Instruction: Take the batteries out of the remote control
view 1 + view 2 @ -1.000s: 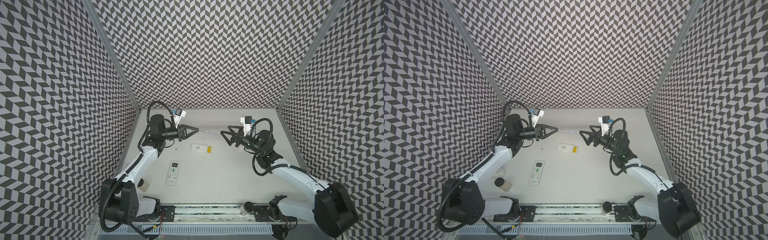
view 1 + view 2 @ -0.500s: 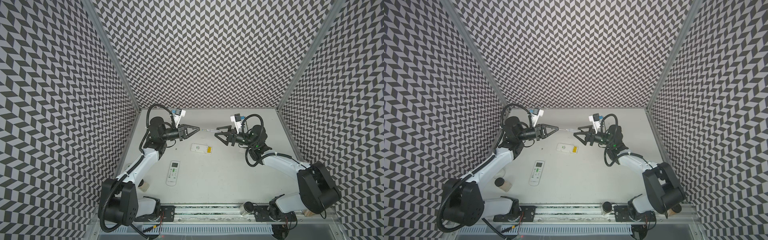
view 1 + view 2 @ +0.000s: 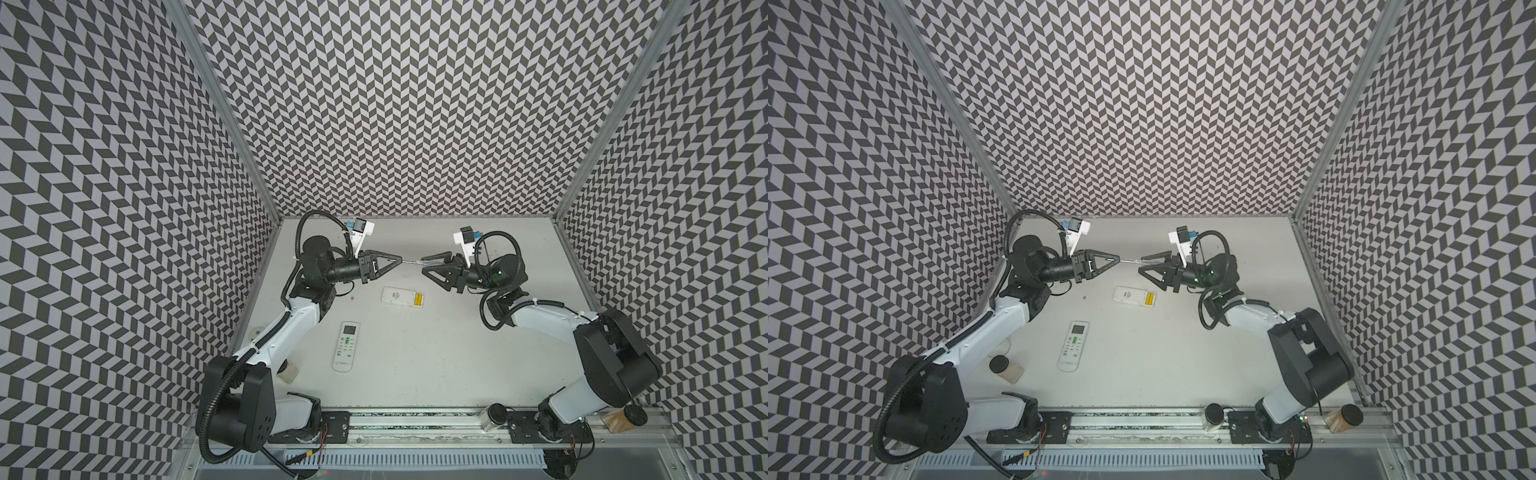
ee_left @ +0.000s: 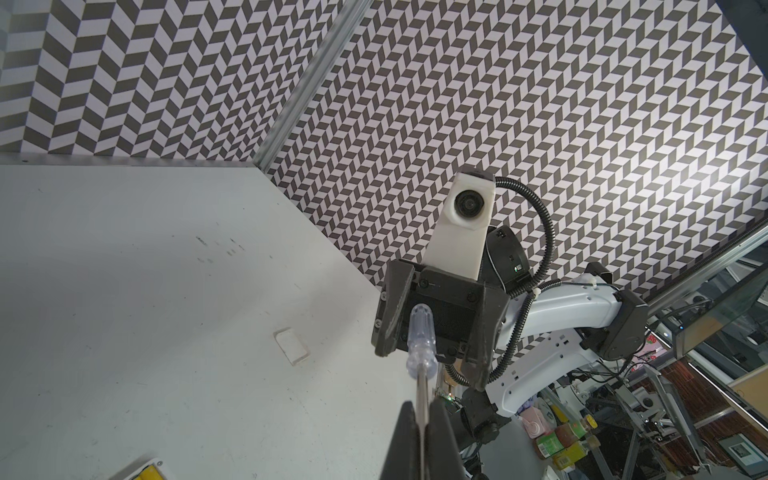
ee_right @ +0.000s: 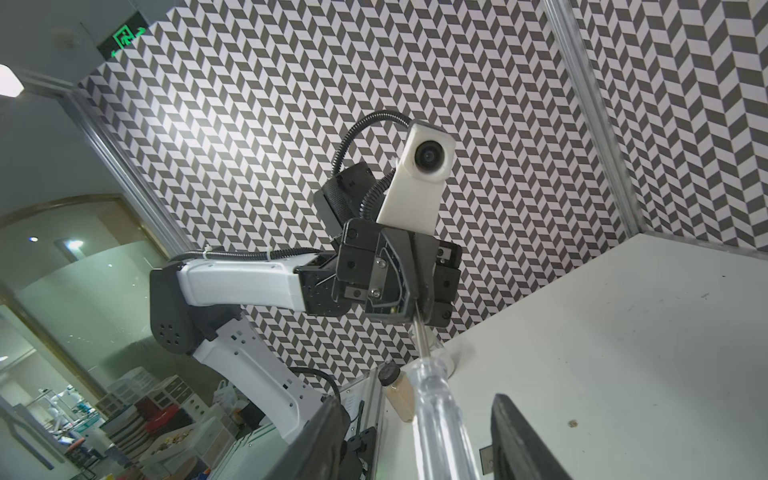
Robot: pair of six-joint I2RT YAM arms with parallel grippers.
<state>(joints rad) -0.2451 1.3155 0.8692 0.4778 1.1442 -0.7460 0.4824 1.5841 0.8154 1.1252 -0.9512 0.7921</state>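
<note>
Both top views show a white remote control [image 3: 397, 296] [image 3: 1127, 295] lying face down mid-table, its open bay showing yellow batteries [image 3: 418, 299] [image 3: 1150, 299]. Above it, my left gripper [image 3: 400, 261] [image 3: 1119, 261] [image 4: 422, 405] is shut on the metal shaft of a screwdriver [image 3: 415, 262] [image 3: 1133, 261] and holds it level. Its clear handle [image 4: 421, 340] [image 5: 436, 407] points at my right gripper [image 3: 428, 264] [image 3: 1142, 264] [image 5: 415, 401]. That gripper is open around the handle, with a gap on each side.
A second white remote [image 3: 347, 352] [image 3: 1074, 346] lies face up nearer the front. A small pale rectangular piece [image 4: 291, 345] lies on the table under the right arm. Jars stand by the left arm's base [image 3: 1005, 368] and on the front rail [image 3: 1212, 415] [image 3: 1343, 417].
My right gripper has moved left to the screwdriver's handle, and its jaws have narrowed around it. The left gripper has kept still with the shaft in its grip.
</note>
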